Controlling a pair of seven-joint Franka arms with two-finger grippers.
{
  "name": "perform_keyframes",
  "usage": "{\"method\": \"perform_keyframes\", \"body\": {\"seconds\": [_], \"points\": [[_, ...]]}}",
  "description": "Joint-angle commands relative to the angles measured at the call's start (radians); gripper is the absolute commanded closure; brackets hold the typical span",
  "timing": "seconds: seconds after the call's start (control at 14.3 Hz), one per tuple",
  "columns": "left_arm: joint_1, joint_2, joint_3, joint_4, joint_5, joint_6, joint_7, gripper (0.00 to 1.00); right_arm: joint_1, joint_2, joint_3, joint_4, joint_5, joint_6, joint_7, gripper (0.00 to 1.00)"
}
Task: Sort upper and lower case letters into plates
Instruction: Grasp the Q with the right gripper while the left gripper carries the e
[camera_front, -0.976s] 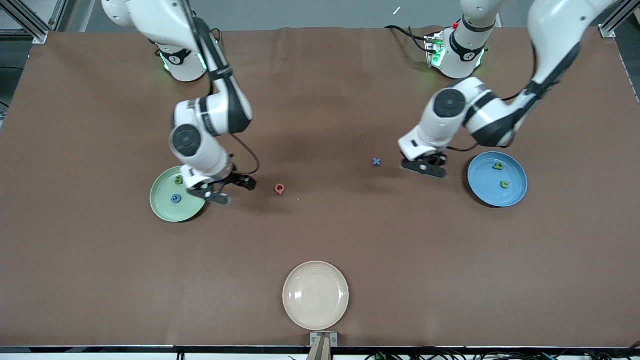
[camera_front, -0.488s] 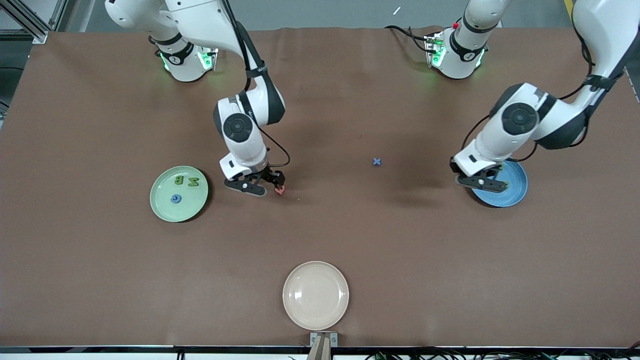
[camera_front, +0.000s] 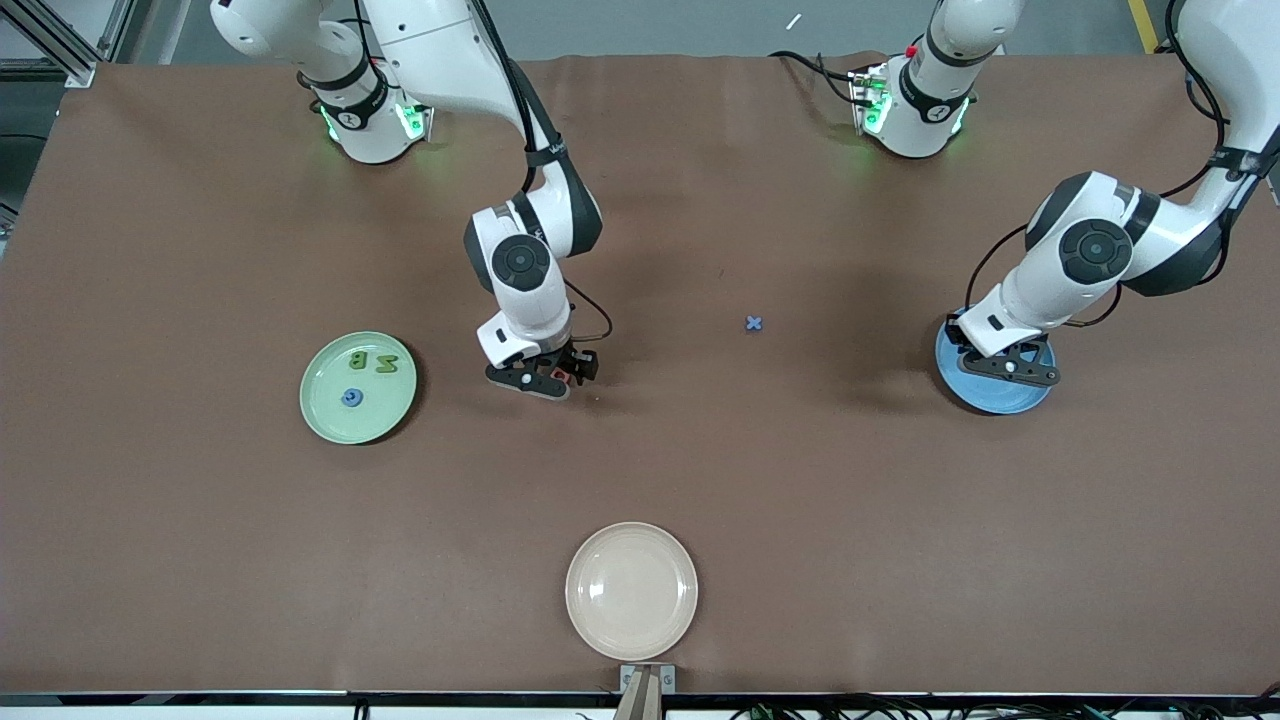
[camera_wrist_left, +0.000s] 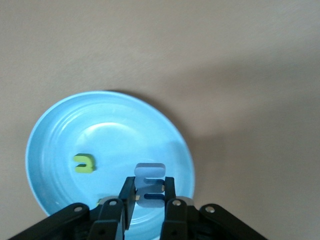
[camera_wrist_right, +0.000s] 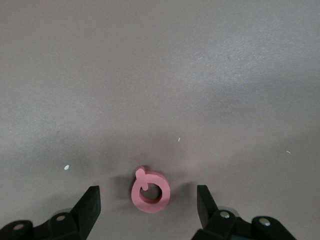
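Observation:
My left gripper (camera_wrist_left: 149, 182) is shut on a blue m (camera_wrist_left: 150, 171) and hangs over the bright blue plate (camera_wrist_left: 50, 130) at the left arm's end of the table (camera_front: 1005, 368). A green lowercase letter (camera_wrist_left: 84, 162) lies in that plate, and another green one (camera_wrist_left: 102, 201) peeks out beside my fingers. My right gripper (camera_wrist_right: 148, 205) is open and low on the table, one finger on each side of the pink Q (camera_wrist_right: 150, 191), without touching it. The pale green plate (camera_front: 325, 415) holds a green B (camera_front: 358, 358), a green N (camera_front: 386, 365) and a blue G (camera_front: 351, 397). A blue x (camera_front: 753, 323) lies on the mat between the two arms.
A cream-beige plate (camera_front: 631, 590) sits close to the front camera's edge of the table with nothing in it. The brown mat (camera_front: 200, 550) covers the whole table. Both robot bases stand along the edge farthest from the front camera.
The right gripper has swung from the green plate to the pink Q and come down around it. The left gripper has moved from beside the blue x to over the blue plate.

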Motion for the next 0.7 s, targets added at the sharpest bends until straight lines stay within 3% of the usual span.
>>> {"method": "perform_keyframes", "body": {"seconds": [0.0, 0.63], "points": [[0.028, 0.023, 0.023, -0.042, 0.059, 0.056, 0.007, 0.99, 0.001, 0.008, -0.003, 0.010, 0.019, -0.003, 0.003, 0.22], [0.028, 0.060, 0.090, -0.088, 0.147, 0.084, -0.007, 0.99, 0.002, 0.019, -0.003, 0.010, 0.018, -0.004, -0.002, 0.33]]}}
